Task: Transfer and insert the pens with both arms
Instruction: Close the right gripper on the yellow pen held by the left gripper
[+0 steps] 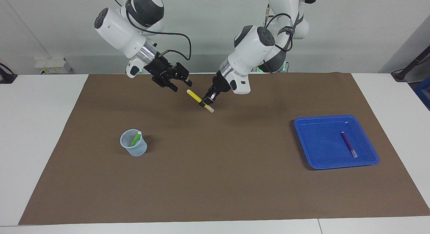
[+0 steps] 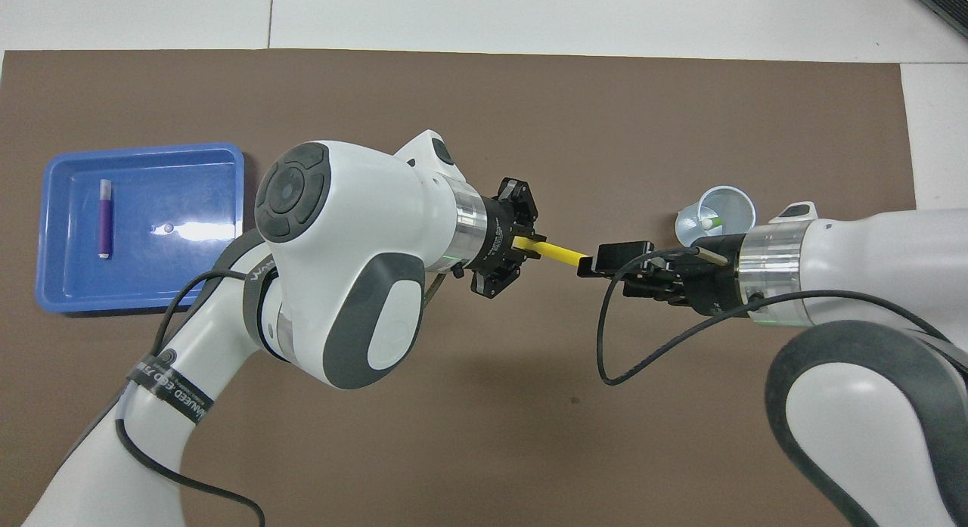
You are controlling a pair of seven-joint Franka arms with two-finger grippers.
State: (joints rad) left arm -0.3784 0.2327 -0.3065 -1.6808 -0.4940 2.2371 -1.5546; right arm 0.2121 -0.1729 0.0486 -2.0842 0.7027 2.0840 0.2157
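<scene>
Over the mat between my arms, the yellow pen sits clamped in my left hand, its free tip at my right hand; whether those fingers have closed I cannot tell. Releasing early could drop it. The cup holds the green pen, the blue tray the purple pen.
</scene>
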